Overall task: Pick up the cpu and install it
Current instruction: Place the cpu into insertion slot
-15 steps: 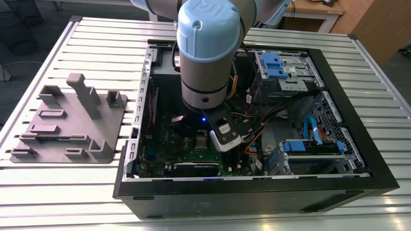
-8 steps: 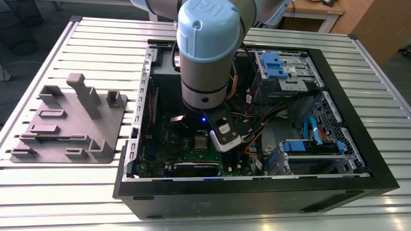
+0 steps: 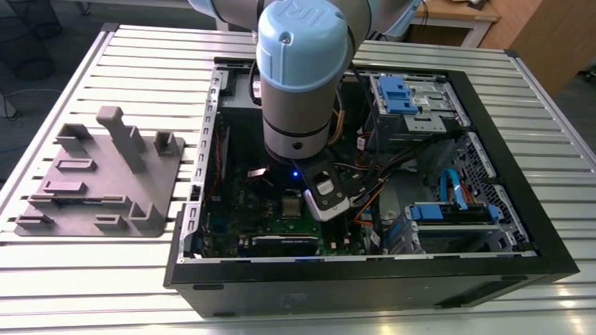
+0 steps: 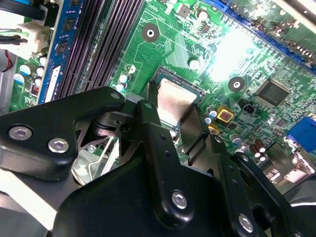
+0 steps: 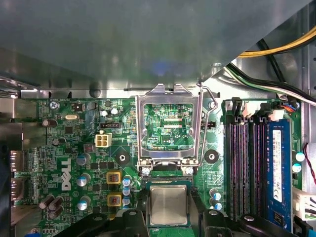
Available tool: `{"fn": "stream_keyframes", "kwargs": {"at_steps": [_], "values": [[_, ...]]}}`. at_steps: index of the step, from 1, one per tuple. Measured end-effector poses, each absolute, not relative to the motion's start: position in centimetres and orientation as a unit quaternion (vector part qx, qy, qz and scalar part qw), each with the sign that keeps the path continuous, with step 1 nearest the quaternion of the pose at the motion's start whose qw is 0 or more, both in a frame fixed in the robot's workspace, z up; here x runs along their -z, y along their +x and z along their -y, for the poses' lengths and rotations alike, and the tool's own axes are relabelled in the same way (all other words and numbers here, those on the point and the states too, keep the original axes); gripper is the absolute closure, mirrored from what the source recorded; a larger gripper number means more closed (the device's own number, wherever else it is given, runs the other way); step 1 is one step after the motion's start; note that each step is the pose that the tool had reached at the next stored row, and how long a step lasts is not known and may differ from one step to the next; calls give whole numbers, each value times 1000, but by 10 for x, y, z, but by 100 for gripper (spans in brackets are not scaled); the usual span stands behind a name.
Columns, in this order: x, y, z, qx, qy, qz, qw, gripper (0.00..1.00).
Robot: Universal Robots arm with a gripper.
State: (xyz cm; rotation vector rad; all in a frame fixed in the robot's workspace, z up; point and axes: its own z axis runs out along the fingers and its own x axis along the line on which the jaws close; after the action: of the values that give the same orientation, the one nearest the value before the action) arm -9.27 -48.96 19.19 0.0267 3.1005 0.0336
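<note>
I'm reading the gripper (image 4: 172,104) as pinching the cpu (image 5: 168,205), with one black finger (image 4: 150,116) pressing on each of two opposite edges. It's holding the cpu flat right at the socket, just beside the flipped-open metal frame (image 5: 168,94); I can't tell if it's seated. I'm judging the chip light, stiff and thin, with a slick metal top and a delicate underside. Gripping the edges and keeping it level looks like the only safe hold; tilting risks damaging the socket. Going across the exterior view from its left, the grey tray (image 3: 93,174) is lying on the slatted table (image 3: 112,293), well apart from the work. The open computer case (image 3: 373,272) is walling the board in. The arm (image 3: 298,84) is hanging down into it. Loose cables (image 3: 373,188) are bunching near the gripper, and blue drive cages (image 3: 396,94) are sitting further right. Around the socket, small capacitors (image 5: 126,190), the lever wire (image 5: 210,106) and the memory slots (image 5: 242,168) are crowding close, leaving little side room.
</note>
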Motion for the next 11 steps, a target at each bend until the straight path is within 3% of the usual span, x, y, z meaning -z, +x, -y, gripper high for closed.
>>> {"fn": "stream_keyframes", "kwargs": {"at_steps": [11], "values": [[-191, -93, 490, -11, 9, -1000, 20, 55]]}}
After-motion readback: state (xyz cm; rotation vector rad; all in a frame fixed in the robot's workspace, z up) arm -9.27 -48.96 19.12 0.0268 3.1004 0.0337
